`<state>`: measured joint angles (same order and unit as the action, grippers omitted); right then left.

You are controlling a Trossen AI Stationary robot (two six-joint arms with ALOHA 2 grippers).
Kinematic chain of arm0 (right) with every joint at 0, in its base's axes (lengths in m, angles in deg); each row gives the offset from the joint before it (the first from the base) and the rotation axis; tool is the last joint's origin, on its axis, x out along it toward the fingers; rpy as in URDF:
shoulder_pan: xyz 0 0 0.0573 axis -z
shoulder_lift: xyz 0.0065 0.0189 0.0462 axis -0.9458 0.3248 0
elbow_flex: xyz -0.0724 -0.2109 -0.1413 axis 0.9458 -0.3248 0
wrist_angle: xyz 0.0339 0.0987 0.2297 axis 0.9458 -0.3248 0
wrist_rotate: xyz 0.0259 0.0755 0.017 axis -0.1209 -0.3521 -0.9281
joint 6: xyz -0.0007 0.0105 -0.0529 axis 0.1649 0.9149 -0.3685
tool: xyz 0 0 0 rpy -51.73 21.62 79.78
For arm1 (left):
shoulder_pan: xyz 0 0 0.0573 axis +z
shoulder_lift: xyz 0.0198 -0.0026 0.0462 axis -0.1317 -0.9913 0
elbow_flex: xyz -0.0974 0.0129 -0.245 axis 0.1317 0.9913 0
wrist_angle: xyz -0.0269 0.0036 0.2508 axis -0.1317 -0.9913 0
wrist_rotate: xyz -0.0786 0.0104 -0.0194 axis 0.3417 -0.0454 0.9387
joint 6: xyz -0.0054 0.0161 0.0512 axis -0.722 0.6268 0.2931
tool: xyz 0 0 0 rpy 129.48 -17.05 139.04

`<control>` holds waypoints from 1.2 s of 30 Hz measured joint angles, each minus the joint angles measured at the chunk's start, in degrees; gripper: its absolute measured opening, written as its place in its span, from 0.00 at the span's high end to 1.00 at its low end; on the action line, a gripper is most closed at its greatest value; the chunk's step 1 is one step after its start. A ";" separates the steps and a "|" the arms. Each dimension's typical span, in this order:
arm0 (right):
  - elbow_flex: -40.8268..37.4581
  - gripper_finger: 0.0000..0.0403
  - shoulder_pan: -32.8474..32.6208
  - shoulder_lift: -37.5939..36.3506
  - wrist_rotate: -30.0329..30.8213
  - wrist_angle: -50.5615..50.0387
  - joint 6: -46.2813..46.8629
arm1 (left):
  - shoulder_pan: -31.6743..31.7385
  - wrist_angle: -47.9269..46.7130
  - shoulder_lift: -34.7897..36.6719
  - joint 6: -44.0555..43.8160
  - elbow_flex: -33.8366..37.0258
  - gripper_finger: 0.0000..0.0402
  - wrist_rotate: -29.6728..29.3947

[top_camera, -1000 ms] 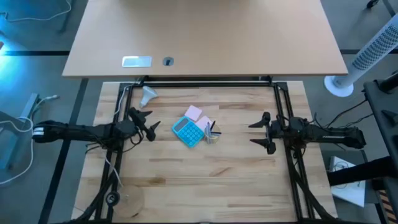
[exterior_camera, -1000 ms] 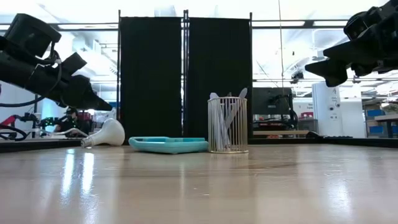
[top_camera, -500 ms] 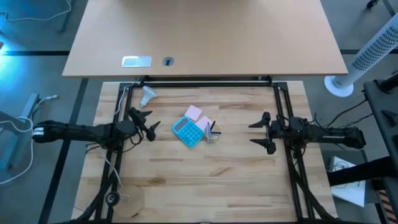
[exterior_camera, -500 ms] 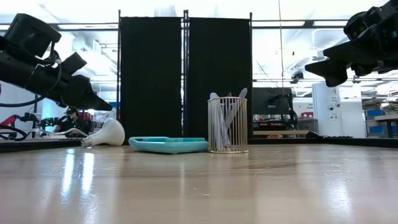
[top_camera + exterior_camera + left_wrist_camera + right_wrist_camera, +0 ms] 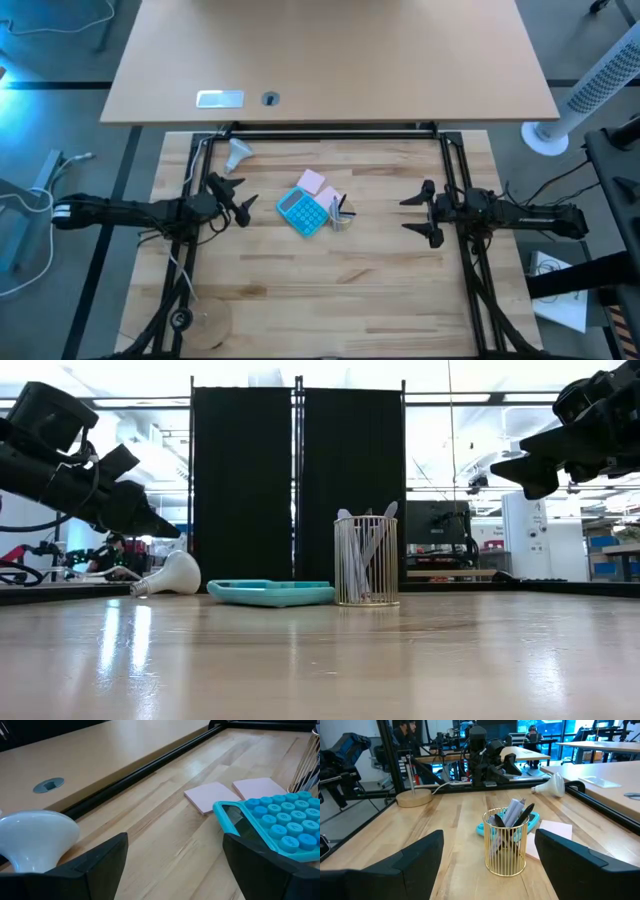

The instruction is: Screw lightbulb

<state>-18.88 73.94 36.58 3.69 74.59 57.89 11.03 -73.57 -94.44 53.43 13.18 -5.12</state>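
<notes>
The frosted white lightbulb (image 5: pixel 238 153) lies on its side near the table's far left, its globe and narrow base on the wood; it also shows in the low view (image 5: pixel 170 576), the left wrist view (image 5: pixel 35 839) and the right wrist view (image 5: pixel 550 785). The round wooden disc with a socket (image 5: pixel 205 325) sits at the near left corner and shows in the right wrist view (image 5: pixel 414 796). My left gripper (image 5: pixel 240 198) is open and empty above the table, just near of the bulb. My right gripper (image 5: pixel 420 213) is open and empty at the right.
A blue calculator (image 5: pixel 303 212), two pink note pads (image 5: pixel 318 184) and a gold wire pen cup (image 5: pixel 342 216) sit at the table's middle between my grippers. A black frame rail (image 5: pixel 330 132) runs along the far edge. People sit in the room beyond.
</notes>
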 joint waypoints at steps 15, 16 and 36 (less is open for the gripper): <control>0.00 0.23 0.01 0.00 0.00 0.00 -0.02 | 0.01 0.00 0.01 0.00 0.00 0.21 0.00; 0.00 0.23 0.01 0.00 0.00 0.00 0.00 | 0.01 0.00 0.01 0.00 0.01 0.21 0.01; 0.00 0.23 0.00 0.00 0.00 0.00 -0.02 | 0.00 14.72 0.00 -22.58 0.08 0.21 3.41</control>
<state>-18.89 73.94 36.58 3.69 74.59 57.87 11.03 -58.86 -94.44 30.85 13.25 -1.71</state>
